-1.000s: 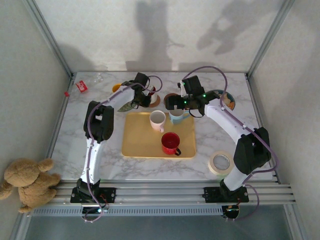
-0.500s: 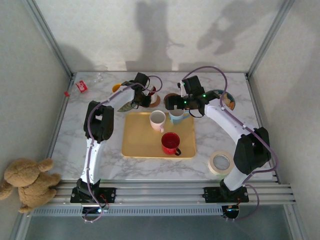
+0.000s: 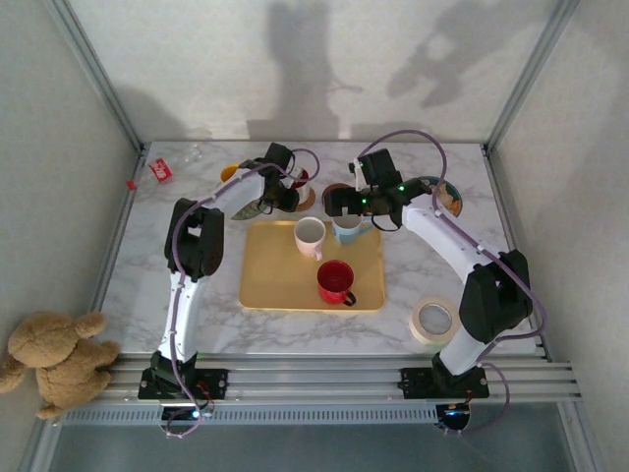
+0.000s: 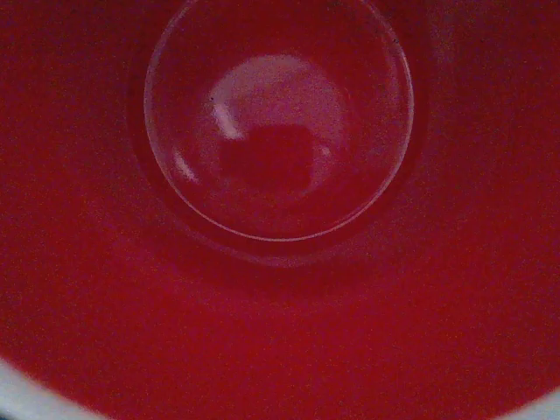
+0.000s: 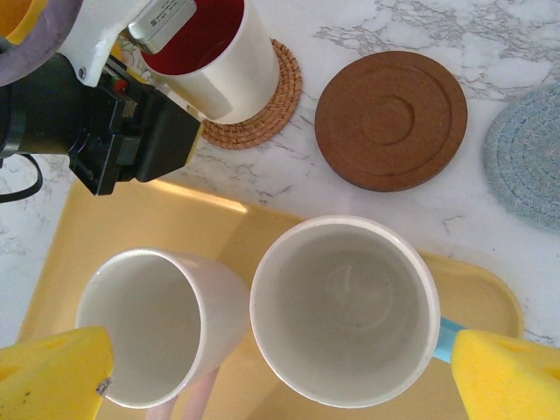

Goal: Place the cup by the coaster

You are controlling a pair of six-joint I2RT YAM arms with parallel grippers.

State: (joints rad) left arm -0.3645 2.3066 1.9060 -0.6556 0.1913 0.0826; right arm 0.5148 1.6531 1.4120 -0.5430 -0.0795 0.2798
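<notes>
Left arm (image 3: 226,199) and right arm (image 3: 447,239) both reach forward, elbows out; left gripper (image 3: 293,189) points down, jaw spread indeterminate; right gripper (image 3: 339,204) stands with yellow pads (image 5: 506,378) fully parted, empty.

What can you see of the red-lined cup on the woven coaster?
The cup is white outside, glossy red inside, and empty. It stands upright on the woven coaster, on the marble table just beyond the yellow tray. The left gripper is at its side; whether it grips the cup cannot be told.
</notes>
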